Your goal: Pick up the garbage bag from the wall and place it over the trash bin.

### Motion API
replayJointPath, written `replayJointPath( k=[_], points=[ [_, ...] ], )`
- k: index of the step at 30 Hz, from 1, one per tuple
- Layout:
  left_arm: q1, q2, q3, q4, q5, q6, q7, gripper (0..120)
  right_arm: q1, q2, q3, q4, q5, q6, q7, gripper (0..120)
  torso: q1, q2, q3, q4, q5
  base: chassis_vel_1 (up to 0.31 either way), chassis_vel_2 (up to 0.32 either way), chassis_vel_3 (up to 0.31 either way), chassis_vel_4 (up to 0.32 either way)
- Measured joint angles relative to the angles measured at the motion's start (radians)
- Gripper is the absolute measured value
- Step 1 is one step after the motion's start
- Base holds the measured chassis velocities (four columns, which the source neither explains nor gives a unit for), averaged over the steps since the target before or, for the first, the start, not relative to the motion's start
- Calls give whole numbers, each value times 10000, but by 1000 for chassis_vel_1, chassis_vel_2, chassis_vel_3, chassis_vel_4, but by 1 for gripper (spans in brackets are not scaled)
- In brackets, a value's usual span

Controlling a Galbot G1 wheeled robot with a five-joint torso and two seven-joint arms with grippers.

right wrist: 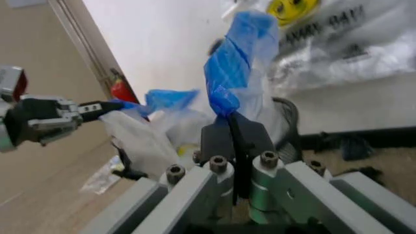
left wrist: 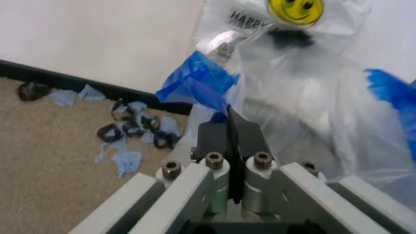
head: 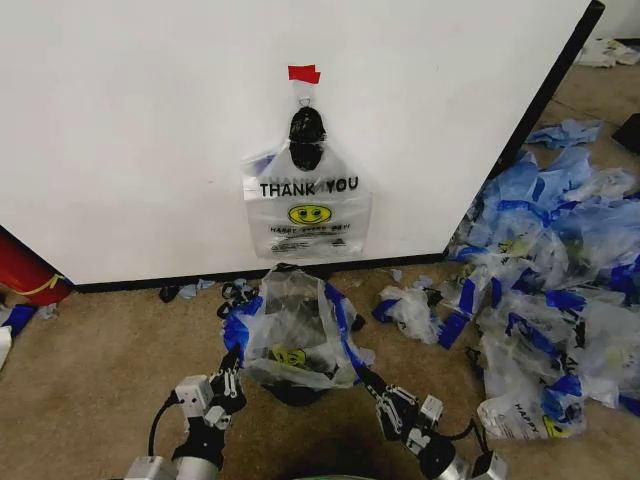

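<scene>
A see-through garbage bag (head: 290,330) with blue handles is stretched open between my two grippers, low in front of the white wall (head: 150,130). My left gripper (head: 232,377) is shut on its left blue handle (left wrist: 198,83). On the other side, my right gripper (head: 373,386) is shut on the right blue handle (right wrist: 231,73). The black trash bin (head: 295,394) sits under the bag, mostly hidden by the plastic. A second "THANK YOU" smiley bag (head: 308,205) hangs from the black hook (head: 306,125) below the red tape (head: 303,73).
A big heap of blue-and-clear plastic bags (head: 560,280) covers the floor at the right. A red cylinder (head: 25,270) stands by the wall at the far left. Small blue and black scraps (left wrist: 130,129) lie along the wall's black base strip.
</scene>
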Motion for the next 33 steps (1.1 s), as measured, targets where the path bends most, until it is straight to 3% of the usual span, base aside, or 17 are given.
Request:
replayJointPath(
  k=[22,33],
  points=[
    [717,-803,390,579,972,-436,-16,0,-684,305,576,-718,297,0,-590,0,0,0,0,1,-1,0,0,0,0],
    [112,-927,473,1779,884,-559,-18,0,-74,711,239,-1568,270,0,-580,0,1,0,1,0,-1,0,0,0,0]
  ],
)
